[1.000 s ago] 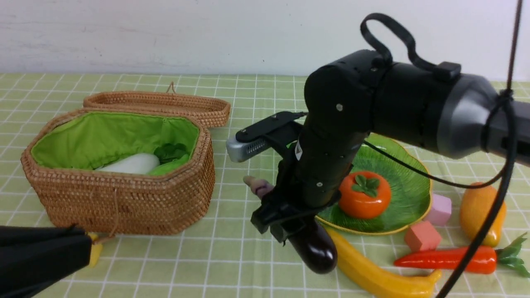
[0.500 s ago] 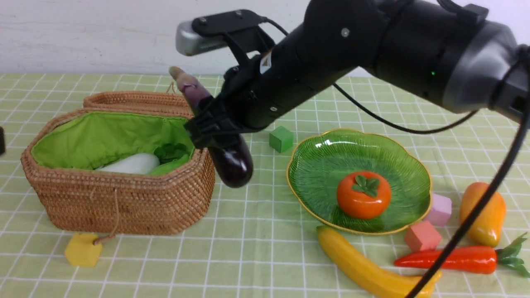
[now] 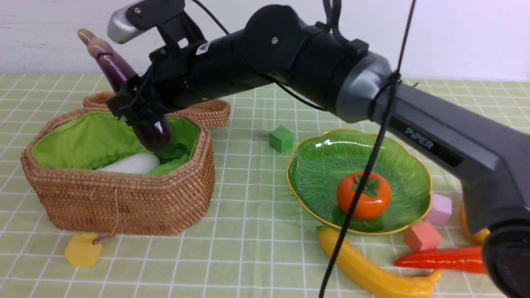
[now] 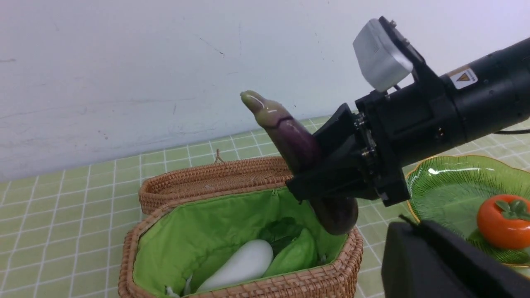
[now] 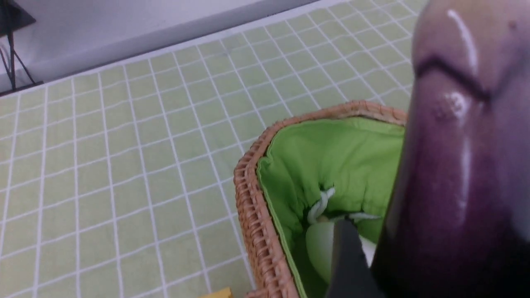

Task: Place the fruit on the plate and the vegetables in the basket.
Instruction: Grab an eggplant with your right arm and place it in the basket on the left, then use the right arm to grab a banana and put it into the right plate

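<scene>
While the right pincer (image 3: 134, 108) grips the eggplant (image 3: 111, 65), tilted over the basket (image 3: 124, 203), a radish (image 3: 131, 164) and cucumber (image 4: 295, 256) lie inside beneath it. The persimmon (image 3: 364, 200) sits on the plate (image 3: 319, 165). Banana (image 3: 368, 271), carrot (image 3: 439, 260) and 2 pink cubes (image 3: 421, 236) crowd the surface (image 3: 248, 256) nearby. I cannot tell the left pincer's (image 4: 447, 265) state.

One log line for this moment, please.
right pincer: shut on eggplant | eggplant: tilted, over open basket | plate: persimmon only | banana, carrot: on table
</scene>
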